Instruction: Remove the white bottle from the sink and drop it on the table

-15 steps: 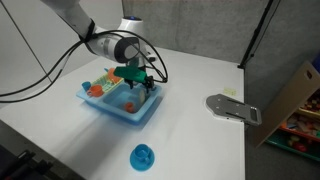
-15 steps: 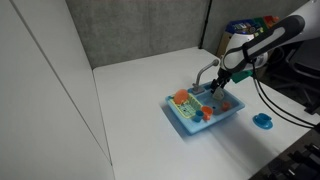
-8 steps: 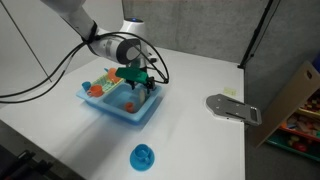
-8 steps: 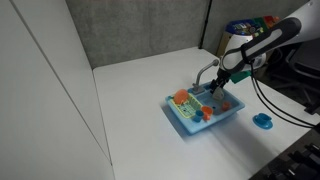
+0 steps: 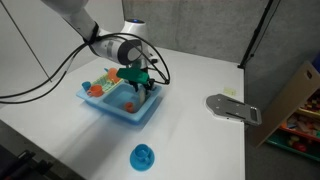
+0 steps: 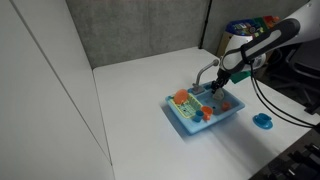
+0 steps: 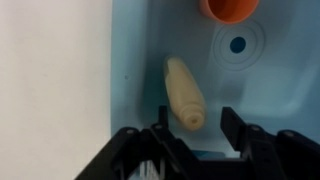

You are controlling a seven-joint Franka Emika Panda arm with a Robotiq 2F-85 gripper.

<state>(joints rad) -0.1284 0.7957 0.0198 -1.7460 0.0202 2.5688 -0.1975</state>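
Observation:
The white bottle point(image 7: 183, 93) is a small cream-white toy bottle standing upright on the floor of the light-blue sink point(image 7: 265, 90). In the wrist view its near end sits between my gripper's point(image 7: 195, 122) two black fingers, which are open and apart from it. In both exterior views the gripper point(image 5: 136, 83) point(image 6: 222, 85) hangs low over the sink basin point(image 5: 122, 110) point(image 6: 190, 121); the bottle shows beneath it. The white table point(image 5: 200, 140) point(image 6: 140, 140) lies all around the sink.
An orange item point(image 7: 231, 7) lies in the basin beyond the bottle; orange items point(image 5: 97, 88) point(image 6: 181, 97) sit on the sink's side tray. A small round blue dish point(image 5: 143, 156) point(image 6: 263, 121) stands on the table. A grey flat object point(image 5: 232, 107) lies near the table's edge.
The gripper has shifted slightly over the basin; nothing was grasped or released.

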